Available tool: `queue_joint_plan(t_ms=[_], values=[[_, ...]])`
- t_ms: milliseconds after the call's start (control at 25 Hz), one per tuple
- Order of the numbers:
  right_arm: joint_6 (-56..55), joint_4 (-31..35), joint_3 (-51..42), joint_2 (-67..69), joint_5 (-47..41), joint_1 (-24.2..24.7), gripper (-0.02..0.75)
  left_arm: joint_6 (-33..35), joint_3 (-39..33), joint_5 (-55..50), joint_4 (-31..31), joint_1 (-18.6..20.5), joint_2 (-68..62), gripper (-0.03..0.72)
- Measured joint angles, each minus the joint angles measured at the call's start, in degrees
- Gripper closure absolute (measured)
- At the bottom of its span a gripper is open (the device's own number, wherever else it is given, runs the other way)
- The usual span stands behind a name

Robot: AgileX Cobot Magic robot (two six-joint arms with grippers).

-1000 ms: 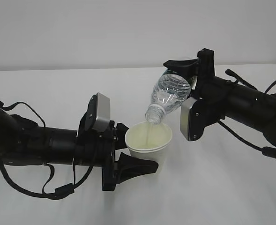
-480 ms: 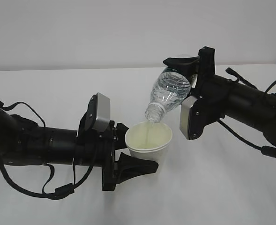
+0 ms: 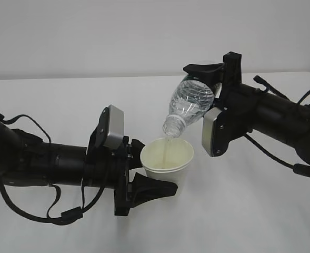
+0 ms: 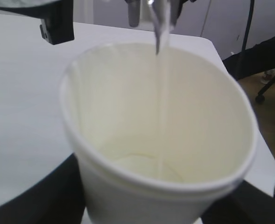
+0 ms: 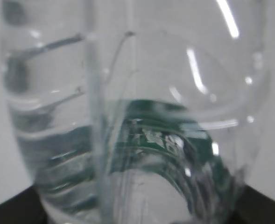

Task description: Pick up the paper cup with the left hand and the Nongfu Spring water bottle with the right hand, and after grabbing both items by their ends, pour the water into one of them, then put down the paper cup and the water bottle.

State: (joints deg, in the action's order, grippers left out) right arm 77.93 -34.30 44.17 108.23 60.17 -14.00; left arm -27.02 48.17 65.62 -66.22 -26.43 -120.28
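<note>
Nearest the camera, the left hand's gripper (image 3: 139, 171) is closed around the lower part of the paper cup (image 3: 167, 163), one jaw in front of the cup and one behind it. The cup is held upright with its mouth open to the sky, seemingly so it can catch what falls. A thin stream of the water (image 4: 159, 102) drops into the cup, and a shallow pool shows at its bottom. Just above and behind the cup, the Nongfu Spring water bottle (image 3: 189, 108) is tipped neck-down, its mouth over the cup's rim. Behind the cup, the right hand's gripper (image 3: 210, 79) clamps the bottle's base end, leaving the neck free to pour. The white table (image 3: 239, 211) lies beneath the cup.
</note>
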Motion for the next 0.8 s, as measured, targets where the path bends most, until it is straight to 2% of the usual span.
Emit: queue_joint_plan(t_ms=[800], values=[[0.18,0.0,0.0,0.0,1.21,0.0,0.282,-0.02,0.0,0.0,-0.22,0.0,0.0,0.213]])
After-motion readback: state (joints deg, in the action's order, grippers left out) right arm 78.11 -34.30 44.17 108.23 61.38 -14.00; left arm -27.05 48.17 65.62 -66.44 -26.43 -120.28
